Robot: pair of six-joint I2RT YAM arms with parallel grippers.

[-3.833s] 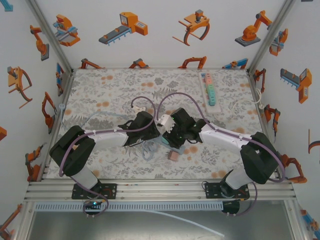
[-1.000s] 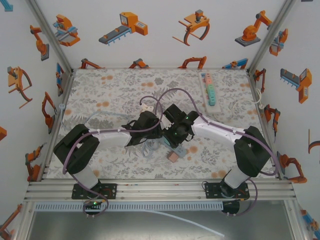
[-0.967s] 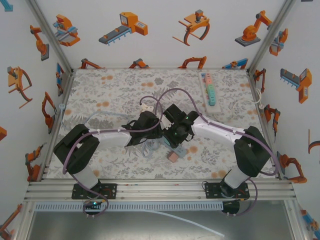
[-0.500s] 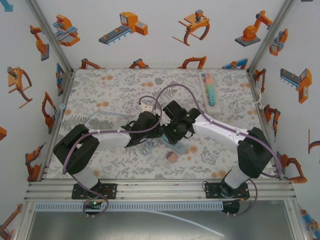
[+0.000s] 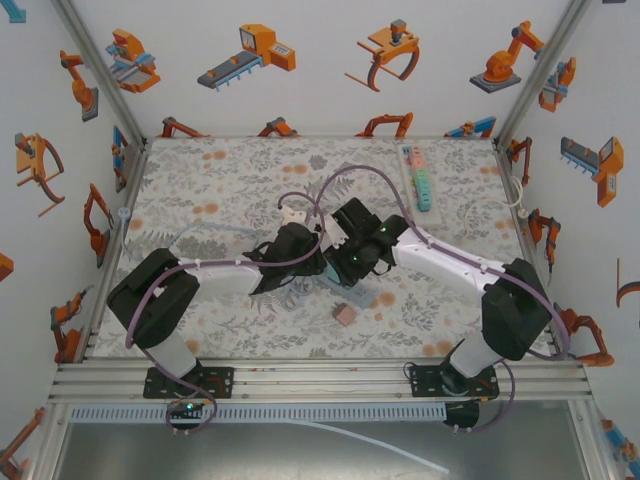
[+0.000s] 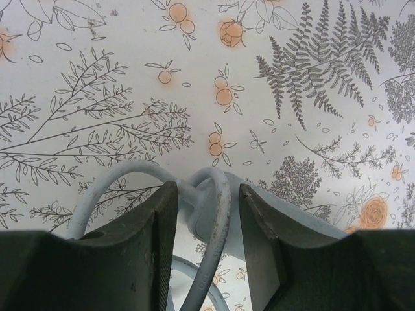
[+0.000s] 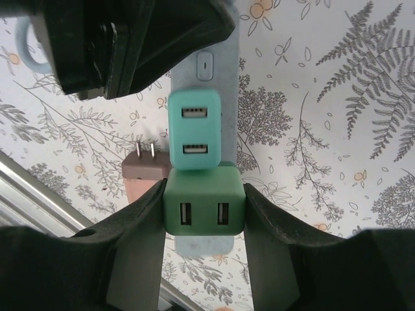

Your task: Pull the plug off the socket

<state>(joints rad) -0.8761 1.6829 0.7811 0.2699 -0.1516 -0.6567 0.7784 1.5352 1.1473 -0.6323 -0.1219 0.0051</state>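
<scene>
The socket is a pale blue power strip [image 7: 226,78] with a looping grey-blue cable [image 6: 222,214]. A green two-port plug [image 7: 204,197] is held above the strip at its near end in the right wrist view. My right gripper [image 7: 204,192] is shut on the plug's two sides. A teal plug [image 7: 194,129] is plugged in right beside it. My left gripper [image 6: 207,193] is part open near the strip's cable end [image 6: 202,217]. In the top view both grippers meet at mid-table, left [image 5: 318,268] and right [image 5: 347,270], and hide most of the strip [image 5: 361,297].
A brown plug [image 5: 344,314] lies loose on the floral mat near the strip, prongs up in the right wrist view [image 7: 144,173]. A second strip with several coloured plugs [image 5: 417,178] lies at the back right. Purple arm cables arch over the middle.
The right arm has shifted slightly toward the back with the green plug and strip. The left gripper has stayed part open near the strip's end. The brown plug has not moved.
</scene>
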